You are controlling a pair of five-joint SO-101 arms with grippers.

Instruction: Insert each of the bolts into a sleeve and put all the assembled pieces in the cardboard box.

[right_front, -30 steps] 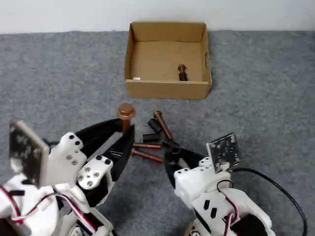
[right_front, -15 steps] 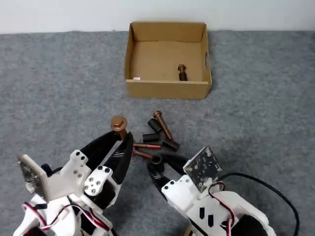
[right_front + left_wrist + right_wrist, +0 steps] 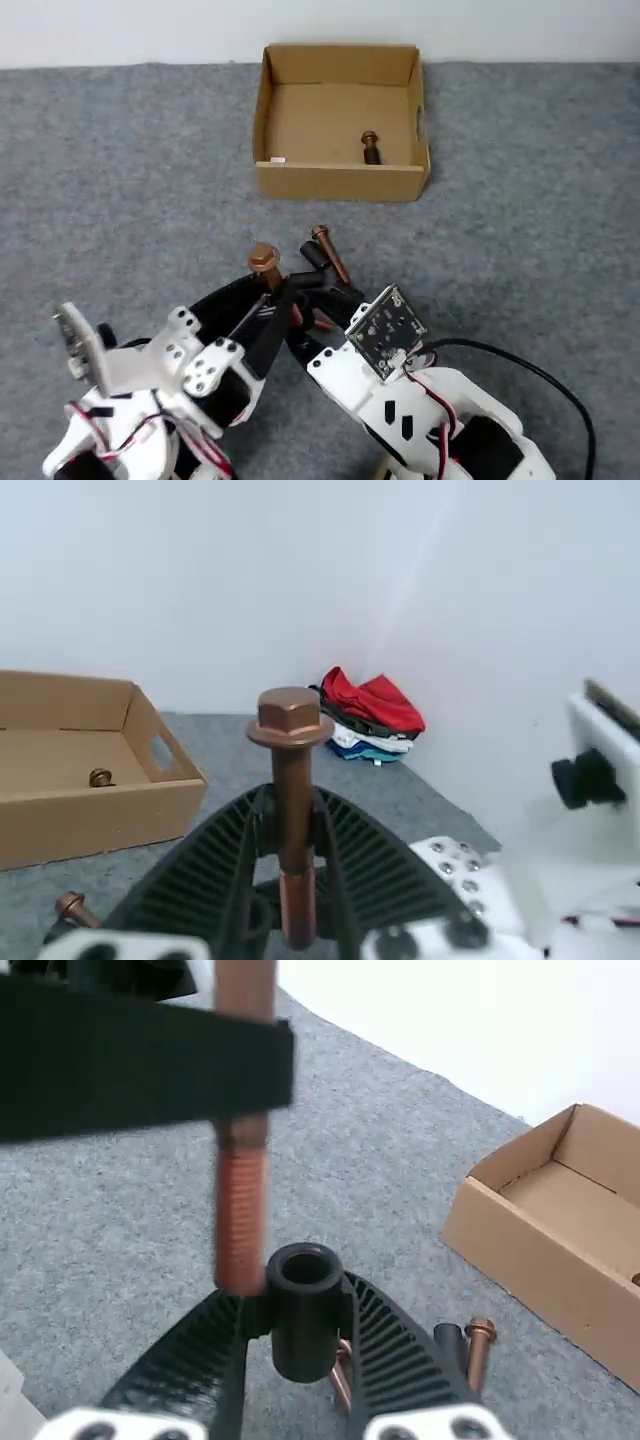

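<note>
Left gripper (image 3: 290, 815) is clamped on a bolt (image 3: 291, 780). It grips the shank mid-length, hex head up, bolt roughly upright, threaded end poking out below the fingers.

Right gripper (image 3: 302, 1345) is closed on a sleeve (image 3: 303, 1305): black, with the open bore facing the wrist camera.

From the right wrist, the bolt's threaded tip sits just beside the sleeve mouth, at the rim and not in the bore. Can't tell if it touches.

Both grippers meet high over the carpet (image 3: 120, 180), in front of the box (image 3: 340, 184) and well apart from it.

The box is open-topped, with one assembled piece (image 3: 370, 148) lying on its floor near the wall with the hand slot.

On the carpet between box and grippers lies a loose bolt (image 3: 331, 256), head toward the box, with a spare sleeve (image 3: 313, 255) just beside its shank. Another shank (image 3: 341, 1385) shows under the right gripper's fingers, mostly hidden.

Clothes pile (image 3: 368, 712) against the far wall.
</note>
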